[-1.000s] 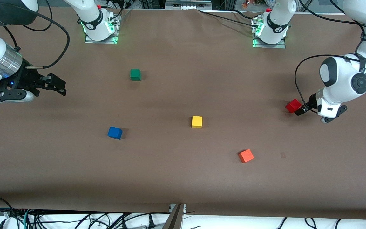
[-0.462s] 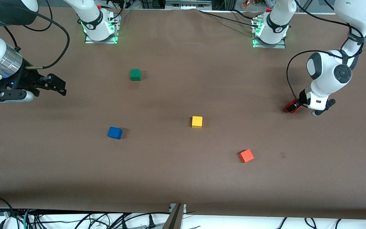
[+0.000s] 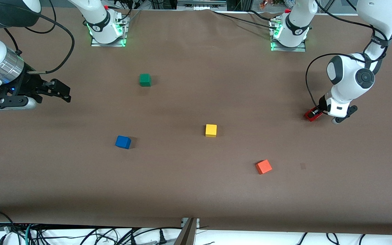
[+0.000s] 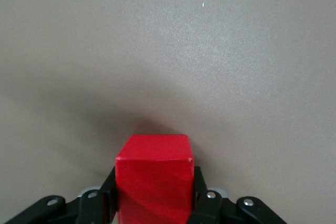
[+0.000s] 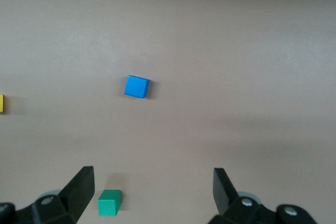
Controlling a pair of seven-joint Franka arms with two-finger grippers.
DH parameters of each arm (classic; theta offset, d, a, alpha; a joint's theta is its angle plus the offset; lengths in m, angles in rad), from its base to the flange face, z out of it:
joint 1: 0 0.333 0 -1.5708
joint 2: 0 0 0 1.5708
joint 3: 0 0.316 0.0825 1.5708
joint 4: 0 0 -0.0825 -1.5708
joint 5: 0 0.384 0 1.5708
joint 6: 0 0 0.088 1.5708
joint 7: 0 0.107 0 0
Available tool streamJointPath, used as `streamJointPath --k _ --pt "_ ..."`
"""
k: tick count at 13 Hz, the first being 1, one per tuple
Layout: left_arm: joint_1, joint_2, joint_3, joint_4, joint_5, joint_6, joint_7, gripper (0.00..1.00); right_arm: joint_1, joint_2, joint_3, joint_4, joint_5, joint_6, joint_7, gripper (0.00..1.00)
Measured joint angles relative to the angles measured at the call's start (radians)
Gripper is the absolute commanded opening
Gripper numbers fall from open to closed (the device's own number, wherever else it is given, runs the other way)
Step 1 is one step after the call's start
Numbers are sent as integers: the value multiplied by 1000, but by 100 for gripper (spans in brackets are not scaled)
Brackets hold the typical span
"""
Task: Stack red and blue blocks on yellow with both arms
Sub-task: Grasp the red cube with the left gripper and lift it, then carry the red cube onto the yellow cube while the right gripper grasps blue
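Note:
The crimson red block (image 3: pixel 310 115) sits on the table at the left arm's end. My left gripper (image 3: pixel 315 112) is down over it; in the left wrist view (image 4: pixel 153 184) the two black fingers press against both sides of the red block (image 4: pixel 153 174). The blue block (image 3: pixel 123 142) lies toward the right arm's end and shows in the right wrist view (image 5: pixel 137 86). The yellow block (image 3: pixel 211 130) stands alone mid-table, with only its edge in the right wrist view (image 5: pixel 1 103). My right gripper (image 3: pixel 64 93) hangs open and empty (image 5: pixel 152 184) over the right arm's end, waiting.
A green cube (image 3: pixel 145 80) lies farther from the front camera than the blue block and shows between the right gripper's fingers (image 5: pixel 109 202). A lighter orange-red cube (image 3: pixel 263 166) lies nearer the front camera than the yellow block. Brown table cover (image 3: pixel 196 190).
The left arm swung its hand from beside the red block to over it and lowered; its fingers now sit against the block's sides. The right arm has not moved.

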Motion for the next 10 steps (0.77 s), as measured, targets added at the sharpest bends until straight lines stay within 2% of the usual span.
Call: streamJointPath --k 2,4,10 --pt "0 -5 -19 15 0 -2 13 0 0 0 0 0 0 0 0 100" --pt "0 -17 -71 71 0 -61 27 0 0 0 0 0 0 1 0 100" --pt "-26 -1 -305 477 0 -491 25 0 0 35 0 -2 -11 6 -1 100"
